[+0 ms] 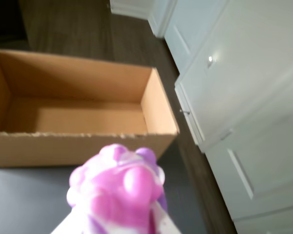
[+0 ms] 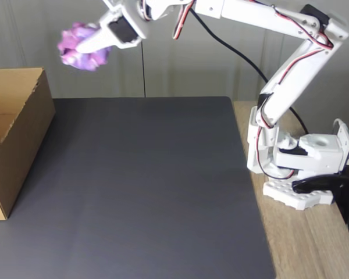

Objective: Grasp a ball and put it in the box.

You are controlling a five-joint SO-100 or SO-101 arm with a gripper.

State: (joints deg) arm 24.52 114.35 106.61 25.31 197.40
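Observation:
The bumpy purple-pink ball (image 1: 118, 187) (image 2: 80, 47) is held high in the air, my white gripper (image 2: 84, 49) shut on it. In the fixed view it hangs just right of the box's near wall, well above the dark mat. The brown cardboard box (image 1: 78, 146) (image 2: 20, 139) stands open at the left edge of the fixed view; the wrist view looks over the ball into its bare inside. My fingers (image 1: 158, 219) show only as pale blurs under the ball in the wrist view.
A dark grey mat (image 2: 145, 186) covers the table. My arm's base (image 2: 302, 168) stands on the wooden strip at the right. White doors (image 1: 244, 97) and a dark floor lie beyond the box in the wrist view.

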